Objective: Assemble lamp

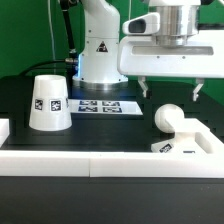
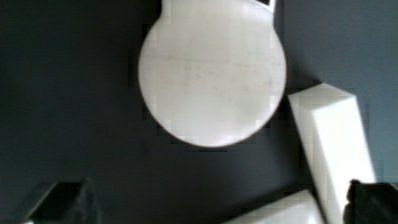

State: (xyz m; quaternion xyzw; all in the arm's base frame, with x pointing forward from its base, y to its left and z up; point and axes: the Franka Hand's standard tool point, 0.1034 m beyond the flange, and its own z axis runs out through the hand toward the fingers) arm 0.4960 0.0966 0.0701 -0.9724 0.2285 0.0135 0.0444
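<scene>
The white ball-shaped bulb (image 1: 168,117) rests on the black table beside the flat angular base (image 1: 190,140) at the exterior view's right; a square tag shows on the base's front. My gripper (image 1: 170,90) hangs open and empty just above the bulb, one finger to each side. In the wrist view the bulb (image 2: 214,75) is a large white oval ahead of my open gripper (image 2: 217,205), with an edge of the base (image 2: 329,135) beside it. The cone-shaped shade (image 1: 48,103), with tags on its side, stands on the black table at the exterior view's left, far from my gripper.
The marker board (image 1: 98,105) lies flat in front of the white robot pedestal (image 1: 98,50) at the back. A white raised rail (image 1: 100,165) runs along the front of the table, with a short end block at the left (image 1: 4,130).
</scene>
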